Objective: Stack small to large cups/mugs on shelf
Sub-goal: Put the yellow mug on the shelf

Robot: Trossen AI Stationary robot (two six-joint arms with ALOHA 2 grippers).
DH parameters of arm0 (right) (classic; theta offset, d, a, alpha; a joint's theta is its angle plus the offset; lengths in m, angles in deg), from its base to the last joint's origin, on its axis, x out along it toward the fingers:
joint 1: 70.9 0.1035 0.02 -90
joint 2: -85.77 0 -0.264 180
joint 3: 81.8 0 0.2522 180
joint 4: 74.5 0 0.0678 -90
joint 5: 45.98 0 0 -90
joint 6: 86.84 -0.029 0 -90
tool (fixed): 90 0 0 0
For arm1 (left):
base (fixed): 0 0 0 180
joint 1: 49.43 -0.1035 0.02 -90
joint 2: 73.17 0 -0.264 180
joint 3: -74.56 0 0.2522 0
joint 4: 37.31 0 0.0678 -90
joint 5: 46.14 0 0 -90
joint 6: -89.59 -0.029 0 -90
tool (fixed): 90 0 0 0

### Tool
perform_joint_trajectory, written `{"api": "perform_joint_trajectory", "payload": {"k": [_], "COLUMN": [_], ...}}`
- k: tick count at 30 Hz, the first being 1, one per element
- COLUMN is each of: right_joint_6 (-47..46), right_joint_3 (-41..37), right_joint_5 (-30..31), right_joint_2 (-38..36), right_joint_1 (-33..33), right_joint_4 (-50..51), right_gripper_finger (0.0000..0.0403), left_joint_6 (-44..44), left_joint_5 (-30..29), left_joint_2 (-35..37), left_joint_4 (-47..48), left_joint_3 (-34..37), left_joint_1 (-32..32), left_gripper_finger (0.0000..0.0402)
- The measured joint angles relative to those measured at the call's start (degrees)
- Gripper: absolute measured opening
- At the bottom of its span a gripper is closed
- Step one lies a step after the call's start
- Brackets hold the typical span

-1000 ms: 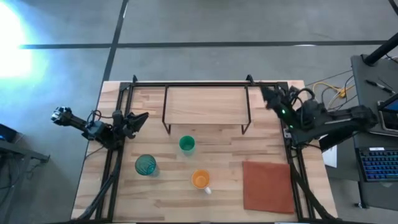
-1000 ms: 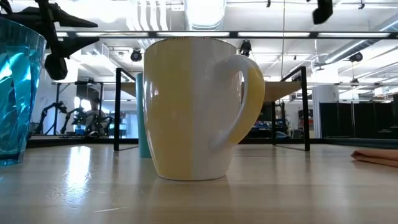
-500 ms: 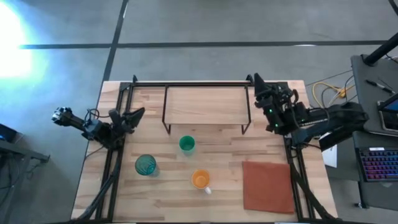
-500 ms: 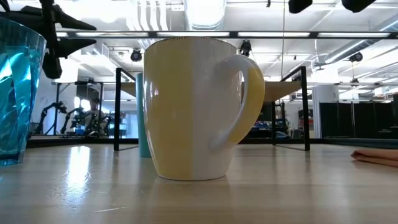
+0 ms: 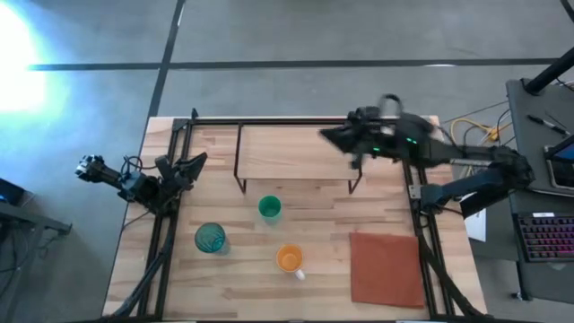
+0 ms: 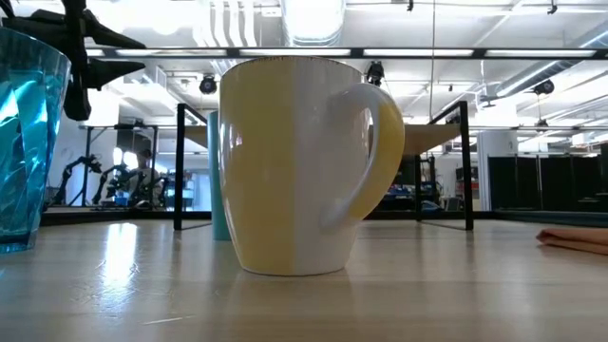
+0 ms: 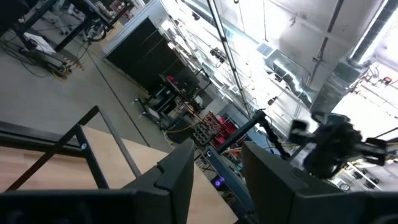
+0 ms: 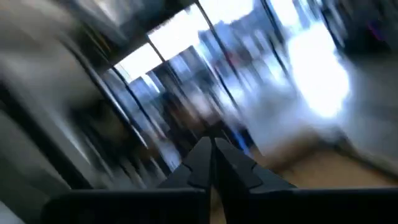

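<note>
The small orange mug with a white handle stands on the table near the front; it fills the low view. The green cup stands just in front of the shelf. The ribbed teal tumbler stands left of the mug and shows in the low view. My left gripper is open and empty at the table's left edge, and also shows in its wrist view. My right gripper is shut and empty above the shelf's right end, its fingers closed together.
A reddish-brown mat lies flat at the front right. The shelf's thin black legs stand behind the mug. A black frame rail runs along the table's far edge. Bare wood shows between the cups and the mat.
My right gripper has swung quickly from the table's right edge toward the left, and now stands over the shelf's right end. The cups, the mug and the mat have kept still.
</note>
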Motion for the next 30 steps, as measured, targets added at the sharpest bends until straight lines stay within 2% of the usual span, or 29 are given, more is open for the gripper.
{"api": "perform_joint_trajectory", "payload": {"k": [2, 5, 7, 10, 12, 15, 17, 19, 21, 24, 30], "right_joint_6": [1.0, -0.4, 0.4, 0.3, -1.5, -3.3, -6.1, -10.1, -14.6, -24.5, -35.9], "right_joint_3": [8.2, 19.1, 25.1, 33.1, 38.1, 44.2, 46.3, 47.1, 47.1, 44.9, 37.8], "right_joint_5": [2.3, 4.8, -0.8, -16.8, -19.9, -15.7, -9.8, -3.6, 1.7, 8.2, 10.1], "right_joint_2": [3.3, 8.5, 12.2, 18.2, 21.3, 25.1, 28.3, 31.2, 32.6, 33.3, 35.5], "right_joint_1": [-0.1, 1.1, 2.3, 3.8, 6.6, 11.7, 15.3, 18.6, 21.7, 26.3, 30.5], "right_joint_4": [20.5, 36.1, 42.2, 50.0, 56.2, 72.8, 84.1, 90.6, 93.1, 91.4, 79.0], "right_gripper_finger": [0.0013, 0.0013, 0.0013, 0.0013, 0.0013, 0.0013, 0.0013, 0.0013, 0.0013, 0.0013, 0.0013], "left_joint_6": [0.0, 0.0, -0.1, -0.1, -0.1, -0.1, -0.1, -0.1, -0.1, -0.1, -0.1], "left_joint_5": [0.6, 1.0, 1.0, 1.0, 1.0, 1.0, 1.0, 1.1, 1.2, 1.2, 1.7], "left_joint_2": [0.0, 0.0, -0.2, -0.1, -0.1, -0.1, -0.1, -0.1, -0.1, -0.1, -0.1], "left_joint_4": [0.0, 0.0, 0.1, 0.1, 0.1, 0.5, 0.6, 0.7, 0.8, 0.9, 1.1], "left_joint_3": [0.0, 0.0, -0.1, -0.1, -0.1, -0.1, -0.1, -0.1, -0.1, -0.1, -0.1], "left_joint_1": [0.0, 0.0, 0.0, 0.0, 0.0, 0.0, 0.0, 0.0, 0.0, 0.0, 0.0], "left_gripper_finger": [0.0121, 0.0121, 0.0121, 0.0121, 0.0121, 0.0121, 0.0121, 0.0121, 0.0121, 0.0121, 0.0121]}}
